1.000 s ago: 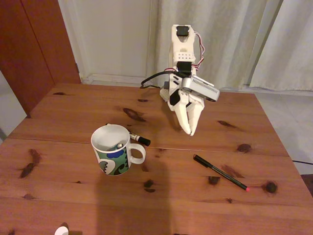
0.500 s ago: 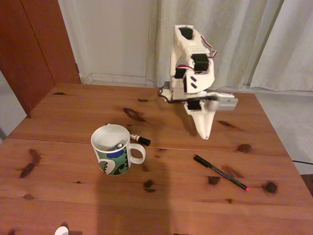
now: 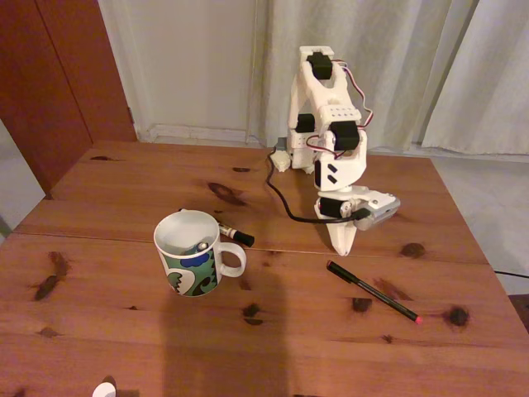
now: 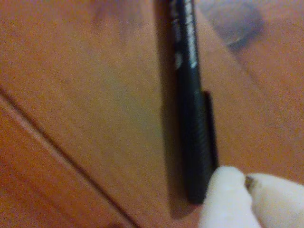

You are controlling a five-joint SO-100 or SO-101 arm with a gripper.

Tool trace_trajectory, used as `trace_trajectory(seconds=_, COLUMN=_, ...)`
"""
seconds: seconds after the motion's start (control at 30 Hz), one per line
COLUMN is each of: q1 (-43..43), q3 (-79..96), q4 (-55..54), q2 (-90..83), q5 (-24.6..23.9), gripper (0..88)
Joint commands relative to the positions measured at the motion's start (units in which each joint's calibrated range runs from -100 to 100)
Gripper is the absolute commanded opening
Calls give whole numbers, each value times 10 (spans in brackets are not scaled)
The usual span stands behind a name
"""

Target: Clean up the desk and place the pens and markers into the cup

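Reddish-brown wooden planks with dark knots make up the desk (image 3: 124, 198), crossed by a seam. In the fixed view the white arm bends down at about 1 o'clock from the desk's middle, its hand (image 3: 342, 245) pointing at the wood with the fingertips pressed together, clenched and grasping nothing. Just at 5 o'clock from the tips lies the long black pen (image 3: 372, 291), its pink-red tip toward the lower right. In the wrist view the white fingertips (image 4: 228, 199) sit right beside the pen's near end (image 4: 192, 109); whether they touch it I cannot tell. The patterned white mug (image 3: 192, 252) stands at 9 o'clock from the hand, well apart, something small inside it, and a black-capped marker (image 3: 235, 235) lies just behind its handle.
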Motion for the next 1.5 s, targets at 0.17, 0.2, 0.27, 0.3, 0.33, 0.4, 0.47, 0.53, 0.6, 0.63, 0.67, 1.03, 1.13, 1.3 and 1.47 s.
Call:
trace_trajectory(seconds=0.17, q1=-22, q3=-114, q4=4, q2=52, q5=-1, gripper=8)
trace_trajectory(seconds=0.2, q1=-24, q3=-121, q4=4, q2=60, q5=-1, gripper=8)
trace_trajectory(seconds=0.27, q1=-35, q3=-134, q4=4, q2=73, q5=-1, gripper=8)
trace_trajectory(seconds=0.3, q1=-39, q3=-135, q4=4, q2=77, q5=-1, gripper=8)
trace_trajectory(seconds=0.33, q1=-41, q3=-135, q4=4, q2=82, q5=-1, gripper=8)
trace_trajectory(seconds=0.4, q1=-47, q3=-134, q4=0, q2=86, q5=-4, gripper=7)
trace_trajectory(seconds=0.47, q1=-52, q3=-135, q4=-3, q2=88, q5=-17, gripper=7)
trace_trajectory(seconds=0.53, q1=-58, q3=-135, q4=-3, q2=91, q5=-28, gripper=7)
trace_trajectory(seconds=0.6, q1=-61, q3=-128, q4=-3, q2=91, q5=-29, gripper=7)
trace_trajectory(seconds=0.63, q1=-62, q3=-128, q4=-3, q2=91, q5=-29, gripper=11)
trace_trajectory(seconds=0.67, q1=-62, q3=-126, q4=-3, q2=91, q5=-29, gripper=11)
trace_trajectory(seconds=1.03, q1=-59, q3=-120, q4=-55, q2=101, q5=-29, gripper=12)
trace_trajectory(seconds=1.13, q1=-55, q3=-120, q4=-84, q2=115, q5=-30, gripper=12)
trace_trajectory(seconds=1.3, q1=-54, q3=-120, q4=-95, q2=121, q5=-30, gripper=12)
trace_trajectory(seconds=1.47, q1=-54, q3=-120, q4=-88, q2=116, q5=-30, gripper=12)
